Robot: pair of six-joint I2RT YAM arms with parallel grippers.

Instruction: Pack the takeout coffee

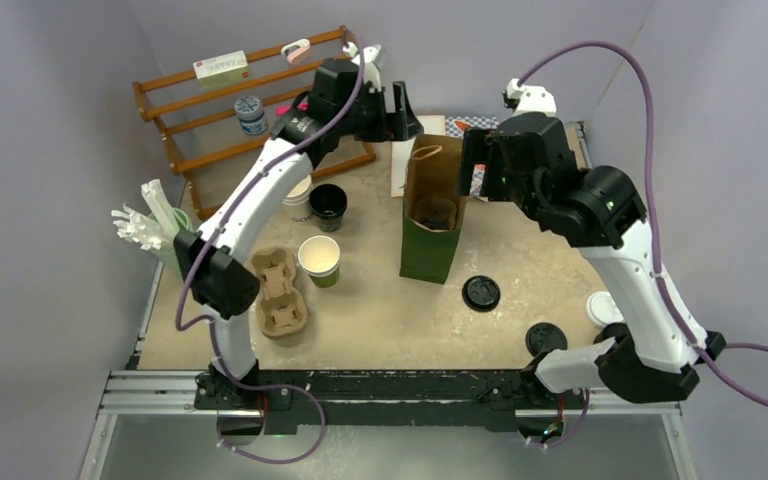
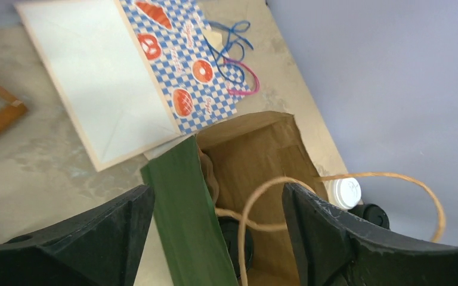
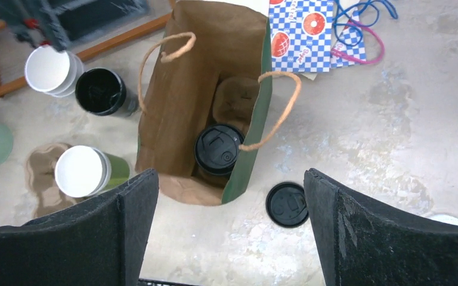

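The takeout coffee [image 3: 218, 149] stands inside the green and brown paper bag [image 1: 430, 215], with only its round black sip lid showing from above. The lid [image 2: 245, 241] also peeks past the bag's green wall [image 2: 185, 208] in the left wrist view. My left gripper [image 1: 403, 108] hangs open at the bag's left side. The bag's near wall and one twine handle [image 2: 262, 196] lie beyond its fingers. My right gripper [image 3: 231, 176] hovers open above the bag's right side, holding nothing.
A lidless green cup [image 1: 319, 260], a black cup [image 1: 327, 203] and a white cup [image 1: 298, 195] stand left of the bag by a cardboard carrier [image 1: 278, 290]. Loose black lids [image 1: 481, 292] [image 1: 546, 337] and a white lid [image 1: 603, 307] lie right. A wooden rack [image 1: 220, 110] stands behind.
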